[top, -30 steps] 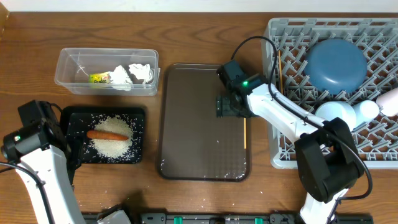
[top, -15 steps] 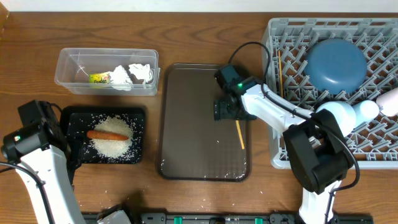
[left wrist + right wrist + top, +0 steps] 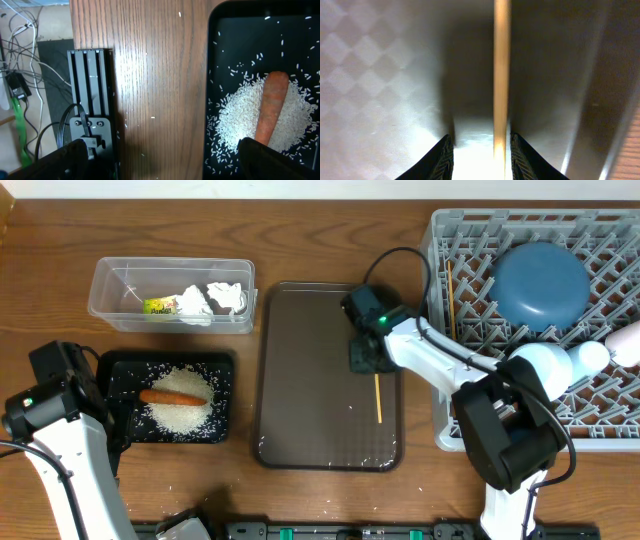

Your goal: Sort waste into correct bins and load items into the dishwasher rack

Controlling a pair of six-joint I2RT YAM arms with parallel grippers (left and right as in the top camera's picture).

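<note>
A wooden chopstick (image 3: 378, 398) lies on the brown serving tray (image 3: 300, 380). My right gripper (image 3: 363, 358) is low over its far end. In the right wrist view the chopstick (image 3: 501, 75) runs between the fingers, close to the right one, with a gap on the left; the gripper (image 3: 481, 155) stands open, jaws narrow. Another chopstick (image 3: 450, 295), the dark-blue dish (image 3: 540, 285), light-blue bowl (image 3: 538, 365) and white cup (image 3: 592, 356) are in the dishwasher rack (image 3: 600, 230). My left gripper (image 3: 160, 167) hangs open and empty beside the black tray (image 3: 212, 75) holding rice (image 3: 240, 115) and a carrot (image 3: 270, 110).
The clear tub (image 3: 110, 280) at the back left holds crumpled tissues (image 3: 225, 295) and a yellow-green wrapper (image 3: 158, 306). Stray rice grains lie on the wood near the front edge. The rack's left wall stands just right of the brown tray.
The right gripper has shifted slightly left and its jaws have narrowed around the chopstick. The chopstick has slid left on the tray and now lies straight. The left arm has not moved.
</note>
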